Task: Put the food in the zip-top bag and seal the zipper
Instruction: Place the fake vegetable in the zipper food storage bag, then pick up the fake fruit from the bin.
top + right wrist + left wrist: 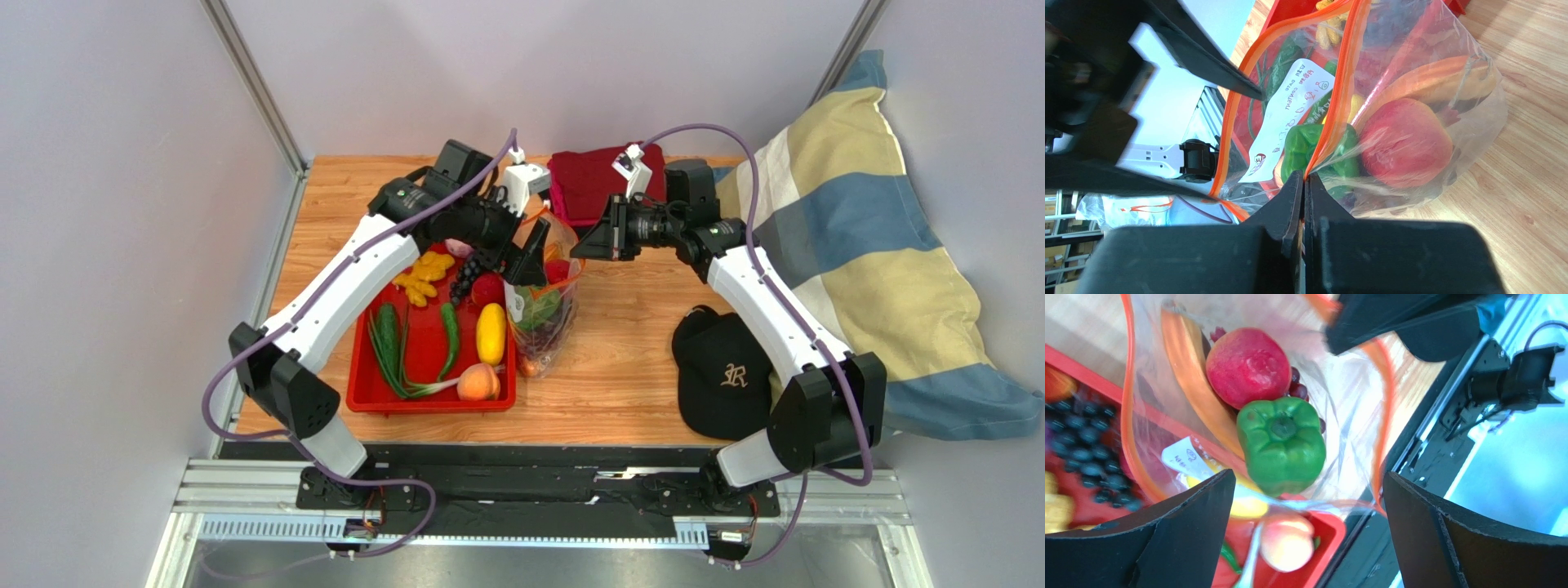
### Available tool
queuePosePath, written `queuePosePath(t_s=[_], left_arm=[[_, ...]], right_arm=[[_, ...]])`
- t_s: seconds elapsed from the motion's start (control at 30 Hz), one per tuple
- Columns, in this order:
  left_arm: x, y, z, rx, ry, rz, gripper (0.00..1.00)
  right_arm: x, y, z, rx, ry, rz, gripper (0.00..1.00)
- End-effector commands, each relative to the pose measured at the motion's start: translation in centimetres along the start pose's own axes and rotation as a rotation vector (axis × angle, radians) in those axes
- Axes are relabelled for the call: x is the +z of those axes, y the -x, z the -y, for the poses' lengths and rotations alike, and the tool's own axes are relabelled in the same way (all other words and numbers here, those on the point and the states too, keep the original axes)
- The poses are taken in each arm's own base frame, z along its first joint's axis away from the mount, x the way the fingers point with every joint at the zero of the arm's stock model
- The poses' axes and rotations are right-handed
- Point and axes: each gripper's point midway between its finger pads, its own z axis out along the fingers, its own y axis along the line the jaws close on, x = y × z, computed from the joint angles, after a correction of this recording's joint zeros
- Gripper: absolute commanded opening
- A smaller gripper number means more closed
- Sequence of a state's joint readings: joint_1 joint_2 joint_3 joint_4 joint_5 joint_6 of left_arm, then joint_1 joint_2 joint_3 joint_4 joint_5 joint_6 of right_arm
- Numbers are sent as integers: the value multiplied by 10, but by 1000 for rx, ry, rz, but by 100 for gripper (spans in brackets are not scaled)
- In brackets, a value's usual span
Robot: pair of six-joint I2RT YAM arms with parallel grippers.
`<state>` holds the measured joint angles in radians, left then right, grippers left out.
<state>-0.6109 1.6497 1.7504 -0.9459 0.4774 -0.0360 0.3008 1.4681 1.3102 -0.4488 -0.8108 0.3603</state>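
Zip-top bag (546, 321) stands on the table (613, 392), just beside the right edge of the red tray (368, 398), with its mouth up and open. You have the right end effector (1304, 179) clamped on the zipper (1350, 73) at one side of the mouth, fingers pressed together on the orange strip. Your left end effector (1306, 481) hangs over the mouth with its fingers spread wide, holding nothing. Inside the bag you can see a red apple (1247, 367), a green pepper (1281, 444), an orange carrot-like piece (1192, 386) and a few purple grapes (1298, 391). A peach (478, 382) and a yellow piece (491, 333) lie in the tray.
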Motion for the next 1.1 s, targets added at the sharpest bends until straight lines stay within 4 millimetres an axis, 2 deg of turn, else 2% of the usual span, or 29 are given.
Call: queuePosePath(t_s=[0.0, 0.03, 0.1, 0.13, 0.17, 0.2, 0.27, 0.3, 0.33, 0.37, 0.4, 0.47, 0.5, 0.6, 0.73, 0.77, 0.83, 0.87, 0.93, 0.97, 1.0, 1.07], left_arm=[[-53, 26, 25, 155, -24, 119, 99], [-58, 28, 22, 144, -21, 132, 99], [-75, 34, -3, 81, 14, 182, 99], [-81, 34, -6, 39, -16, 200, 99], [-88, 38, -19, 23, 7, 237, 99], [-90, 26, -48, -78, 71, 235, 99], [-96, 13, -77, -154, 175, 249, 95], [-87, -11, -94, -220, 215, 209, 89], [-89, -22, -109, -272, 295, 204, 85], [-86, -31, -117, -308, 316, 193, 80], [-75, -52, -124, -358, 321, 151, 75], [-68, -67, -140, -418, 356, 136, 72], [-60, -79, -145, -434, 368, 105, 71], [-40, -89, -158, -416, 348, 81, 69], [-9, -86, -172, -335, 274, 71, 71], [-6, -78, -176, -322, 274, 84, 71], [9, -81, -186, -386, 286, 54, 74], [14, -75, -186, -397, 281, 55, 76], [32, -83, -189, -451, 275, 16, 78], [40, -81, -184, -454, 265, 5, 79], [49, -87, -189, -467, 286, -21, 79], [59, -87, -188, -476, 285, -31, 84]], right_arm=[[-12, 22, -30, -132, 65, 68, 0], [-12, 22, -30, -135, 66, 67, 0], [-13, 23, -31, -149, 65, 67, 0], [-14, 23, -32, -155, 66, 69, 0], [-15, 23, -33, -161, 66, 69, 0], [-15, 24, -33, -169, 66, 70, 0], [-15, 23, -33, -169, 65, 69, 0], [-15, 23, -33, -167, 64, 69, 0], [-14, 21, -31, -164, 64, 65, 0], [-14, 22, -31, -165, 63, 67, 0], [-14, 22, -31, -166, 65, 67, 0], [-13, 19, -29, -159, 62, 62, 0], [-13, 19, -30, -159, 62, 62, 0], [-13, 17, -28, -156, 61, 58, 0], [-12, 15, -26, -152, 55, 52, 0], [-12, 14, -26, -151, 55, 51, 0], [-11, 14, -25, -144, 53, 50, 0], [-11, 14, -24, -141, 53, 49, 0], [-10, 15, -23, -138, 51, 50, 0], [-10, 15, -23, -138, 51, 50, 0], [-9, 14, -23, -136, 51, 48, 0], [-10, 15, -23, -137, 49, 48, 0]])
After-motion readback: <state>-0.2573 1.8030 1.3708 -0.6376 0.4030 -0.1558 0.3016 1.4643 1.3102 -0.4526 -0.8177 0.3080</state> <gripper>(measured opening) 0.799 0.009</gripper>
